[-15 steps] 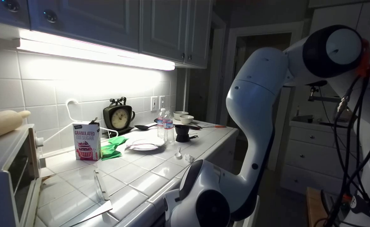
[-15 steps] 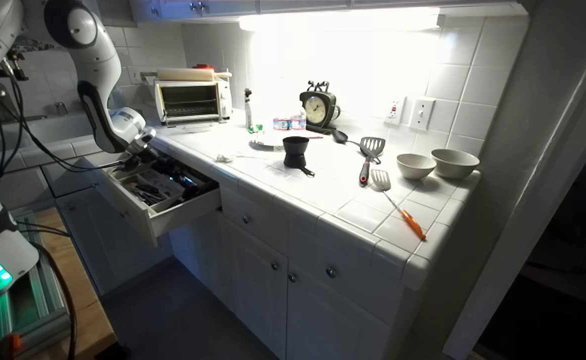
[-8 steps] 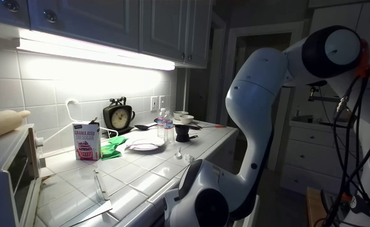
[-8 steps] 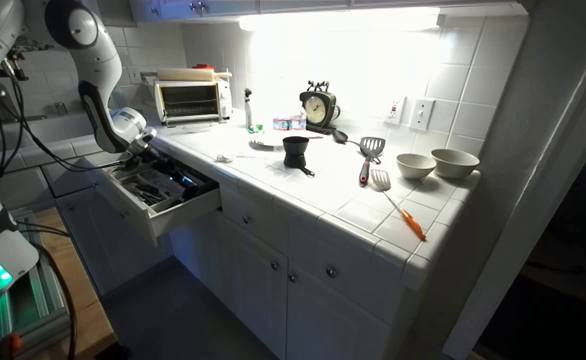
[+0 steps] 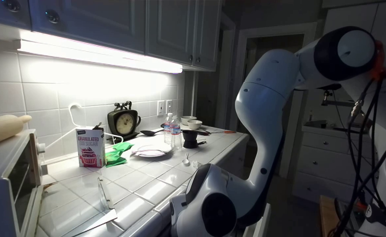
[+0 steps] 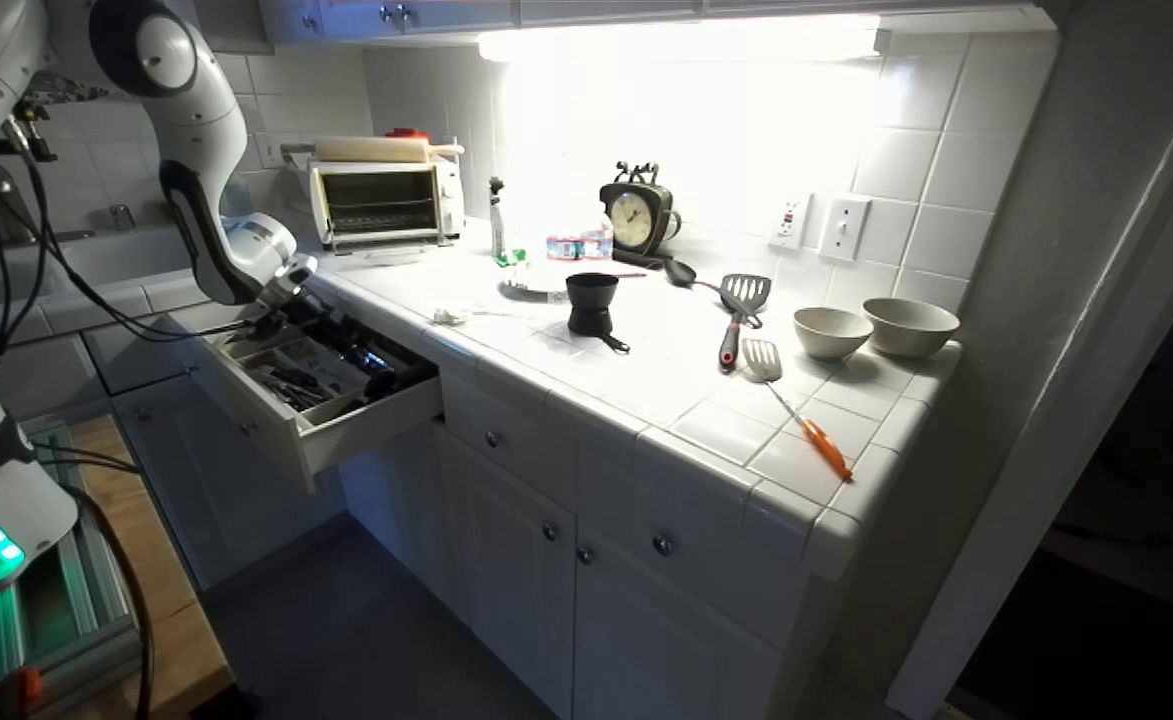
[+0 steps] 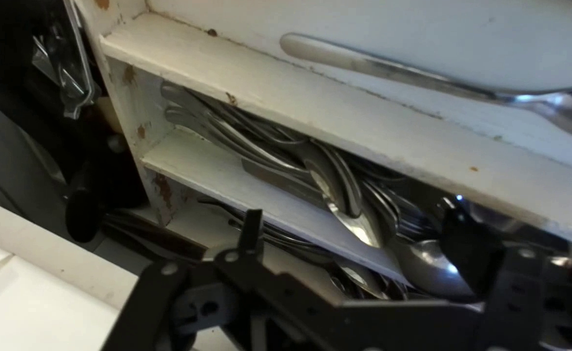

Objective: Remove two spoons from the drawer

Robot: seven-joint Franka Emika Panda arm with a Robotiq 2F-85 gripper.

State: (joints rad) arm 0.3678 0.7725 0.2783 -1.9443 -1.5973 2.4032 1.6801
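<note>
Now, arm (image 5: 262,105): shifted very slightly this past second, above the pulled-out drawer (image 6: 371,428); probably lining up a pick.
Claw (image 7: 351,214): standing wide, nothing visibly gripped, so likely ready to grasp.
Spoons (image 7: 434,268): jumbled with other cutlery (image 7: 281,182) in the drawer, below the claw; whether they touch it, I cannot tell.
Sugar box (image 5: 90,149): upright on the counter (image 5: 130,179), printed "GRANULATED" and "SUGAR"; smaller words blur.
Bottles (image 5: 176,131): labels unreadable.
Robot base (image 6: 6,500): "EMIKA" visible.
</note>
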